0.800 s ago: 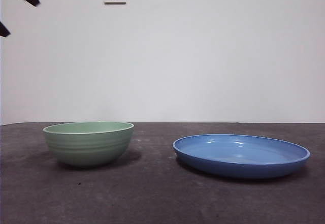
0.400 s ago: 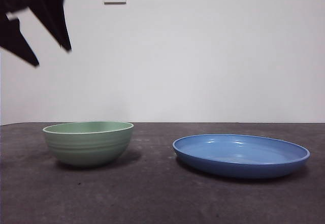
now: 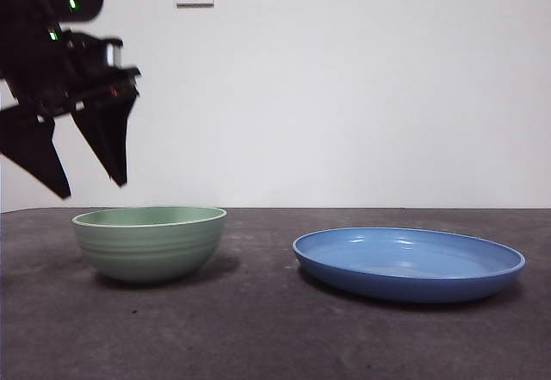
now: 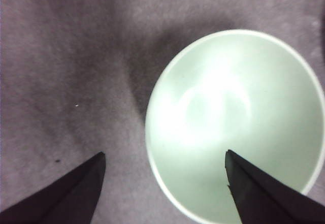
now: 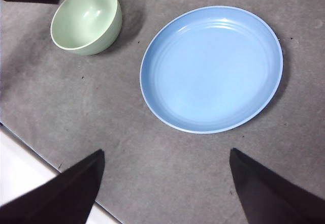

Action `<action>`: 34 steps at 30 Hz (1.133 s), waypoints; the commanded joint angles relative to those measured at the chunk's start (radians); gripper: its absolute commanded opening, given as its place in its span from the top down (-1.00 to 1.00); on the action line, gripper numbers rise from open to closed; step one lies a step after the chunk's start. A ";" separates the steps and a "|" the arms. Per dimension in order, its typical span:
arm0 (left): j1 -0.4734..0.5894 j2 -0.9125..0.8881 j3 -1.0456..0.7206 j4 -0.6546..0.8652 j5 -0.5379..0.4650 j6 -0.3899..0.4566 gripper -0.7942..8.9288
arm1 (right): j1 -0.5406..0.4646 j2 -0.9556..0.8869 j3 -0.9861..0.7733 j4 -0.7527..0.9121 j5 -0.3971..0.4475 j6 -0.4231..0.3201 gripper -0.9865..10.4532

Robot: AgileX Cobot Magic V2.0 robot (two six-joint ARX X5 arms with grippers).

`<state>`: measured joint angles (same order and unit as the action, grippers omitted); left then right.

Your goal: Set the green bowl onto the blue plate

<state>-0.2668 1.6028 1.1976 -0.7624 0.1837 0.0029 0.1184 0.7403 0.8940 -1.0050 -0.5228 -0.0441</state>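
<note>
Above bowl's left rim we see left tool [image 3: 90, 186], jaws wide, straddling rim, likely lined up for rim grasp; nothing held. Green bowl [image 3: 150, 242] upright on dark surface [image 3: 258, 328], untouched. Right of it, well apart, blue plate [image 3: 409, 264] lies bare, ready to receive bowl. Right tool [image 5: 165, 183] waits high over plate side, jaws wide, holding nothing.

Left gripper [image 3: 90, 186] open above green bowl [image 3: 150, 242]; blue plate [image 3: 409, 264] apart.
</note>
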 commanded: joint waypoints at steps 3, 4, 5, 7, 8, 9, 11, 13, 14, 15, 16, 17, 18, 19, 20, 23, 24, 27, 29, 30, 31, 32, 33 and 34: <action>-0.005 0.069 0.026 0.033 -0.004 0.012 0.07 | 0.004 0.004 0.019 0.010 0.000 0.011 0.14; -0.006 0.080 0.026 0.040 -0.004 0.012 0.07 | 0.004 0.004 0.019 0.010 0.000 0.011 0.14; -0.008 0.087 0.026 0.047 -0.004 0.012 0.07 | 0.004 0.004 0.019 0.010 0.000 0.011 0.14; -0.009 0.105 0.026 0.061 -0.005 0.011 0.07 | 0.004 0.004 0.019 0.012 0.000 0.011 0.14; -0.010 0.112 0.026 0.065 -0.005 0.011 0.08 | 0.004 0.004 0.019 0.014 0.000 0.011 0.14; -0.010 0.119 0.026 0.070 -0.005 0.011 0.08 | 0.004 0.004 0.019 0.016 0.000 0.011 0.14; -0.013 0.128 0.026 0.074 -0.005 0.010 0.11 | 0.004 0.004 0.019 0.018 0.000 0.010 0.14; -0.015 0.130 0.026 0.075 -0.005 0.011 0.24 | 0.004 0.004 0.019 0.018 0.000 0.010 0.14; -0.015 0.130 0.026 0.076 -0.005 0.011 0.29 | 0.004 0.004 0.019 0.018 0.000 0.010 0.14; -0.015 0.130 0.026 0.076 -0.005 0.011 0.32 | 0.004 0.004 0.019 0.018 0.000 0.010 0.14; -0.015 0.130 0.026 0.075 -0.005 0.010 0.37 | 0.004 0.004 0.019 0.018 0.000 0.010 0.14; -0.015 0.130 0.026 0.072 -0.005 0.008 0.42 | 0.004 0.004 0.019 0.018 0.000 0.010 0.14; -0.015 0.130 0.026 0.071 -0.005 0.005 0.47 | 0.004 0.004 0.019 0.017 0.000 0.010 0.14; -0.015 0.130 0.026 0.070 -0.005 0.004 0.53 | 0.004 0.003 0.019 0.018 0.000 0.010 0.14; -0.015 0.130 0.026 0.070 -0.005 0.004 0.57 | 0.004 0.003 0.019 0.018 0.000 0.010 0.14; -0.015 0.130 0.026 0.069 -0.005 0.004 0.71 | 0.004 0.004 0.019 0.018 0.000 0.010 0.14; -0.015 0.130 0.026 0.069 -0.005 0.004 0.75 | 0.004 0.003 0.019 0.018 0.000 0.010 0.14; -0.015 0.130 0.026 0.068 -0.005 0.004 0.79 | 0.004 0.003 0.019 0.018 0.000 0.010 0.14; -0.015 0.130 0.026 0.068 -0.006 0.003 0.79 | 0.004 0.003 0.019 0.018 0.000 0.010 0.14; -0.015 0.130 0.026 0.068 -0.006 0.003 0.79 | 0.004 0.003 0.019 0.018 0.000 0.010 0.15; -0.015 0.130 0.026 0.069 -0.009 0.003 0.80 | 0.004 0.003 0.019 0.020 0.000 0.010 0.14; -0.015 0.130 0.026 0.070 -0.015 -0.002 0.80 | 0.004 0.003 0.019 0.023 0.000 0.010 0.15; -0.015 0.130 0.026 0.072 -0.028 -0.013 0.80 | 0.004 0.003 0.019 0.025 0.000 0.010 0.14; -0.015 0.130 0.026 0.076 -0.041 -0.023 0.80 | 0.004 0.003 0.019 0.025 0.000 0.010 0.15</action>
<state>-0.2775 1.7161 1.1999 -0.6979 0.1528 -0.0006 0.1184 0.7403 0.8940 -0.9886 -0.5224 -0.0441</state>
